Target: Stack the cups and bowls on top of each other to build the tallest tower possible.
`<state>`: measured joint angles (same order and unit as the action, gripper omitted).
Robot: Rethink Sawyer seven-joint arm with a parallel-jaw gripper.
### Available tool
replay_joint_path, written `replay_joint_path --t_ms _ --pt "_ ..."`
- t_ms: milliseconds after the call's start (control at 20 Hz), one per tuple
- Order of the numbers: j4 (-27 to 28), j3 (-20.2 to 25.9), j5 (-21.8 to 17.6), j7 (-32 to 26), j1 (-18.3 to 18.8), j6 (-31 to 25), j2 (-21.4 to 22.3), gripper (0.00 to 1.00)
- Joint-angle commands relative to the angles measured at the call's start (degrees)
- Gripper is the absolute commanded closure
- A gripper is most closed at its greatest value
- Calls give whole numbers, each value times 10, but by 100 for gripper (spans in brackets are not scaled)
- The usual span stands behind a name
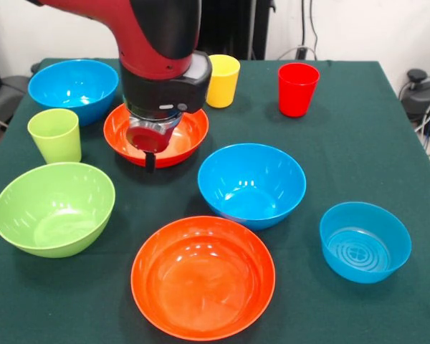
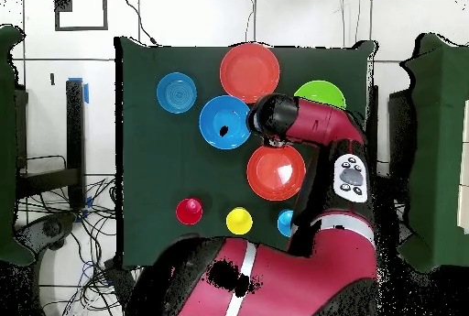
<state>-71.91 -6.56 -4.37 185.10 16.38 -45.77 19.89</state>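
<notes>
My gripper (image 1: 152, 147) hangs low over the near side of the far orange bowl (image 1: 158, 136); the overhead view shows this orange bowl (image 2: 276, 172) under my wrist (image 2: 271, 115). Around it sit a deep blue bowl (image 1: 73, 86), a lime green cup (image 1: 55, 135), a lime green bowl (image 1: 54, 208), a yellow cup (image 1: 222, 80) and a red cup (image 1: 298, 89). Nearer the front are a second blue bowl (image 1: 251, 185), a wide orange bowl (image 1: 203, 276) and a smaller blue bowl (image 1: 365, 241). Each stands alone and upright; no tower shows.
A dark green cloth (image 1: 358, 150) covers the table. In the overhead view my arm (image 2: 321, 129) crosses over the table's right side and hides part of the green bowl (image 2: 319, 92). Cables and equipment lie beyond the table's edges.
</notes>
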Motion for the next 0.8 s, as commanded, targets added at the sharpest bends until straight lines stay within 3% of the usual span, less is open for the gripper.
replay_joint_path --t_ms 50,550,600,800 --pt "25 59 -32 -124 -7 -64 -29 0" --pt "43 57 -35 -131 -7 -93 -43 0" --pt "47 54 -42 -135 -9 -89 -44 100" --pt "44 54 -54 -150 -12 -75 -41 100"
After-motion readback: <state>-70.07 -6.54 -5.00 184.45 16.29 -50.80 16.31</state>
